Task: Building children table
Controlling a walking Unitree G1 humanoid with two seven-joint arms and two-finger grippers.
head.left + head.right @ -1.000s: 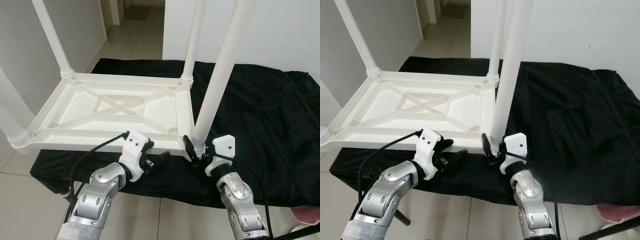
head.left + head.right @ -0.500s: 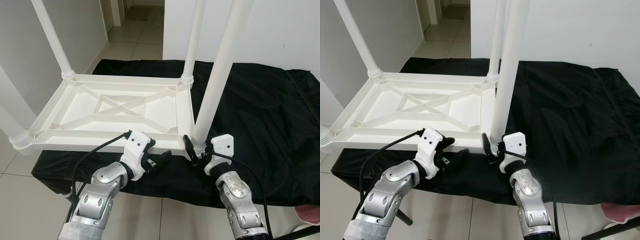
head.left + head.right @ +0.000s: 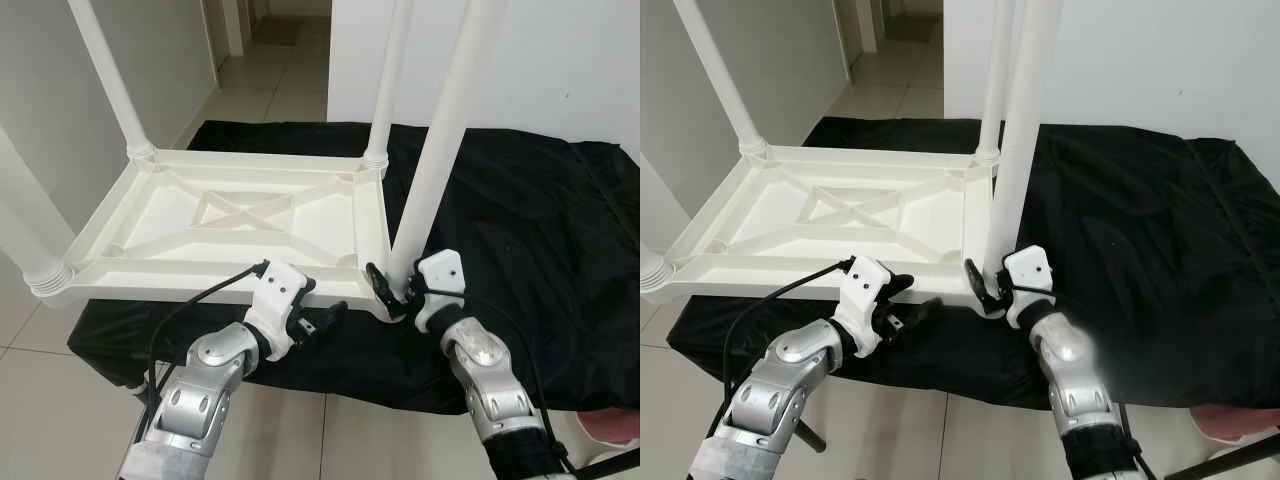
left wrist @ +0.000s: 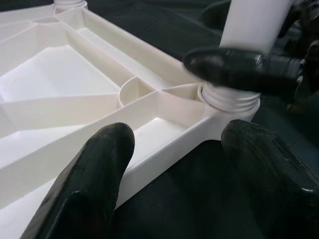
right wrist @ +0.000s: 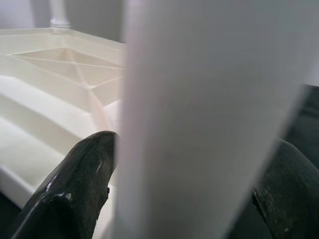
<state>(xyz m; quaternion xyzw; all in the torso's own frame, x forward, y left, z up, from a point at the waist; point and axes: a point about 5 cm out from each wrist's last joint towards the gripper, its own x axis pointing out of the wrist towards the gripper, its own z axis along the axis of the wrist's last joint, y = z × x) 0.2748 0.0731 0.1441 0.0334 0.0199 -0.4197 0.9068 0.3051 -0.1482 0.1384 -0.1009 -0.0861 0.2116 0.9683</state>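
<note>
**Fourth leg seating at near corner**

The right gripper [image 3: 392, 296] has shifted closer to the corner, clamped on the long white plastic leg [image 3: 440, 150]. The upturned white ribbed tabletop [image 3: 230, 225] lies on black cloth [image 3: 520, 220]. The left gripper [image 3: 318, 322] hovers spread, empty. Next, judged: twist the leg home.

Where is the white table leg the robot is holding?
The table leg stands at the upturned tabletop's near right corner, gripped low down by the right gripper, with the left gripper just beside it.
</note>
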